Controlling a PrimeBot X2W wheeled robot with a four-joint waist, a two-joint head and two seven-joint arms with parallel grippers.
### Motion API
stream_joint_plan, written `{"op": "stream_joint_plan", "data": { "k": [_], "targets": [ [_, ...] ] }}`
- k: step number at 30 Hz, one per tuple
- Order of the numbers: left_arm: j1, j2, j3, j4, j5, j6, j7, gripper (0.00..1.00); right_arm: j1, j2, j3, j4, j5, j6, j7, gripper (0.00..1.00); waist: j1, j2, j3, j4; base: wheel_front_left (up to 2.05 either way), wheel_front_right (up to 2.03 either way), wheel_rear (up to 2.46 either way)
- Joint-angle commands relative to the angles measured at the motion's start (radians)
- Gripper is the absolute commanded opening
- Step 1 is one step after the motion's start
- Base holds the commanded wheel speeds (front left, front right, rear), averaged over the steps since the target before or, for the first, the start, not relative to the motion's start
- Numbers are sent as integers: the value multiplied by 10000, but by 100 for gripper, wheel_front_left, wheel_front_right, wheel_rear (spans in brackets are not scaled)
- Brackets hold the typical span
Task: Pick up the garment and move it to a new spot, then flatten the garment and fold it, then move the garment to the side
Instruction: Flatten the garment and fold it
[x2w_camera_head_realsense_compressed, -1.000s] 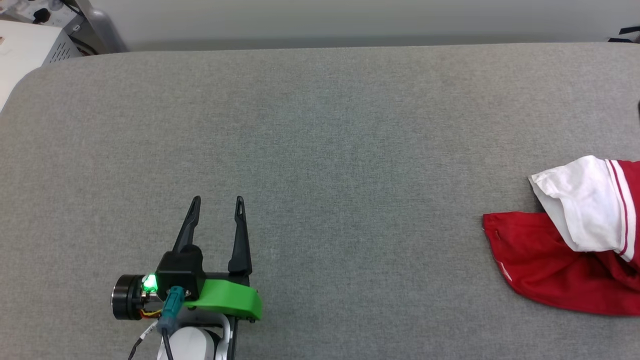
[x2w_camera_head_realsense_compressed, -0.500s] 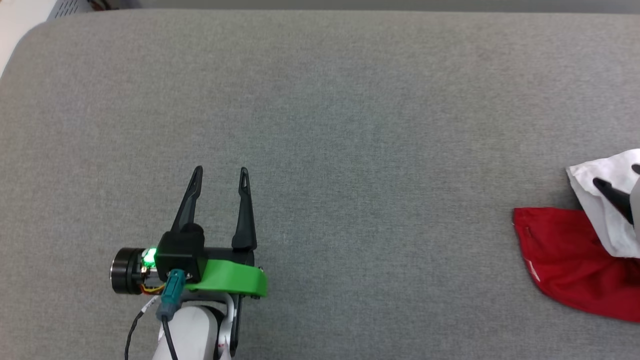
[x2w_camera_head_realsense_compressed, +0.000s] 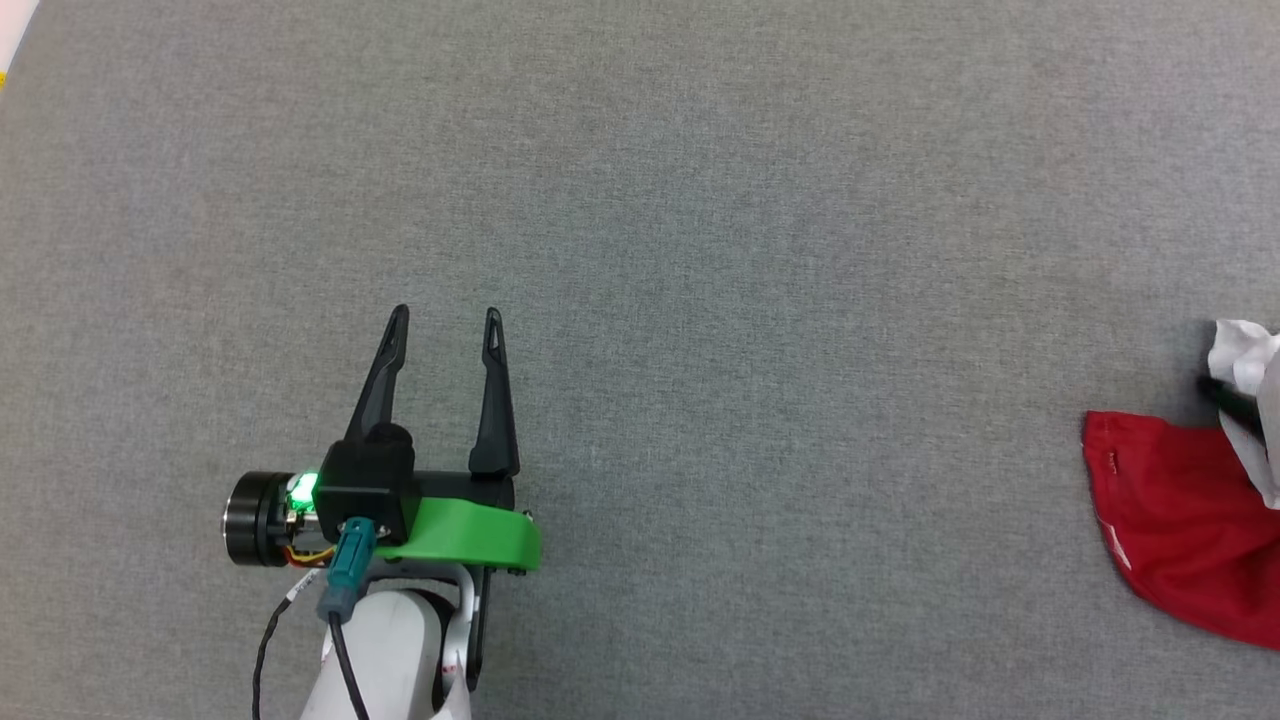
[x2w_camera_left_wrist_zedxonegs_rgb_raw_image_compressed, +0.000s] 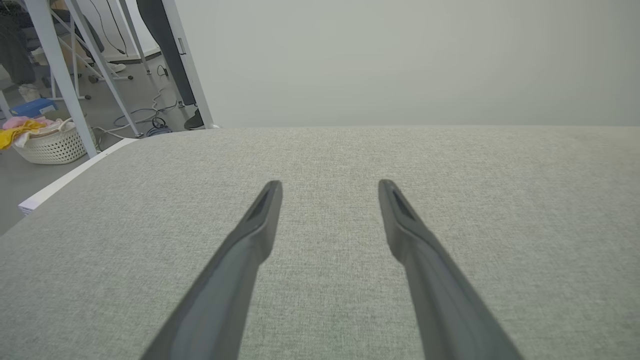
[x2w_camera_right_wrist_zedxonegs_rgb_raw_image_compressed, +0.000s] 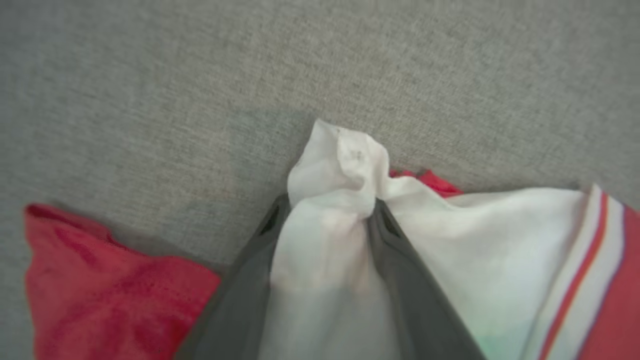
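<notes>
The garment (x2w_camera_head_realsense_compressed: 1170, 520), red with a white sleeve (x2w_camera_head_realsense_compressed: 1245, 360), lies crumpled at the table's right edge of the head view. In the right wrist view the white sleeve (x2w_camera_right_wrist_zedxonegs_rgb_raw_image_compressed: 345, 165) is bunched up between the two dark fingers of my right gripper (x2w_camera_right_wrist_zedxonegs_rgb_raw_image_compressed: 327, 207). Those fingers are closing on the sleeve, pressed down at the cloth, with red fabric (x2w_camera_right_wrist_zedxonegs_rgb_raw_image_compressed: 100, 295) to the left and striped trim (x2w_camera_right_wrist_zedxonegs_rgb_raw_image_compressed: 595, 260) to the right. One of its fingertips (x2w_camera_head_realsense_compressed: 1222, 393) shows on the sleeve in the head view. My left gripper (x2w_camera_head_realsense_compressed: 443, 318) (x2w_camera_left_wrist_zedxonegs_rgb_raw_image_compressed: 328, 186) hovers open over bare table, far left of the garment.
Grey fabric covers the table (x2w_camera_head_realsense_compressed: 760, 250). In the left wrist view the table's left edge (x2w_camera_left_wrist_zedxonegs_rgb_raw_image_compressed: 65, 180) drops to a floor with a white basket of cloths (x2w_camera_left_wrist_zedxonegs_rgb_raw_image_compressed: 50, 145) and metal frame legs (x2w_camera_left_wrist_zedxonegs_rgb_raw_image_compressed: 55, 65). A pale wall stands behind.
The head camera has tilted down and shifted, so the picture slid. My right gripper has come down onto the white sleeve and its fingers have drawn in slightly. The left gripper stays open.
</notes>
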Motion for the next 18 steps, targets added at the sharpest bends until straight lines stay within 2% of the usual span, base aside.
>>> {"op": "stream_joint_plan", "data": {
  "k": [1,6,11,18],
  "targets": [
    [-66,-20,53,30,-11,58,-57,100,256,457,377,521,114,-21,-253,0,0,1,-122,-110,0,0,0],
    [21,-20,109,112,-3,17,-57,100,66,445,122,435,311,-21,-1669,0,0,1,-499,-330,0,0,0],
    [252,-20,103,143,1,-17,-57,100,168,197,-366,-183,490,-21,-3032,0,0,1,-1000,-528,0,0,0],
    [545,-20,114,161,-5,-49,-57,100,395,11,-1187,-1492,554,-21,-3825,0,0,1,-1430,-616,0,0,0]
  ]
}}
